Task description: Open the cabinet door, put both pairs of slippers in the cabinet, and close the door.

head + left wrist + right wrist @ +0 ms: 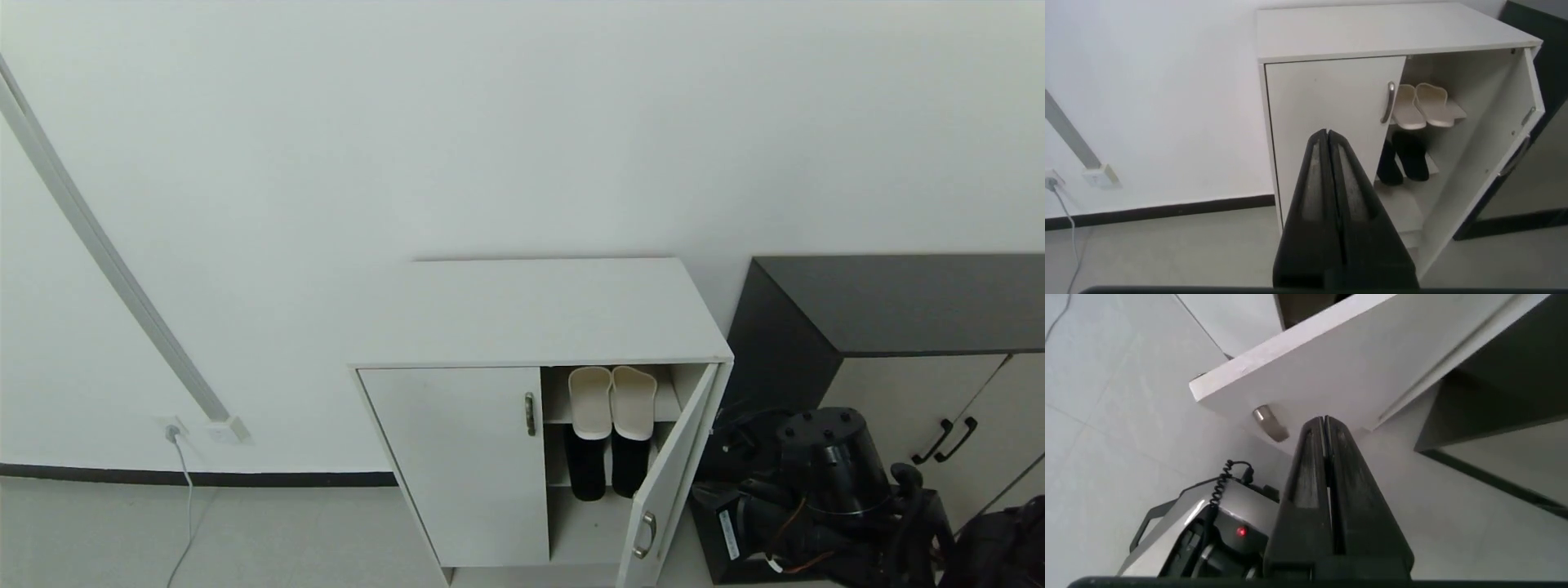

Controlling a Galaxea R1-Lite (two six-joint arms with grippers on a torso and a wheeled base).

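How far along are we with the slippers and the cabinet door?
Done: the right door stands open, the white slippers lie on the upper shelf, and the black slippers are one level below. In hand: nothing; the left gripper and the right gripper are shut and empty, the right one close to the door handle. Left: closing that door.
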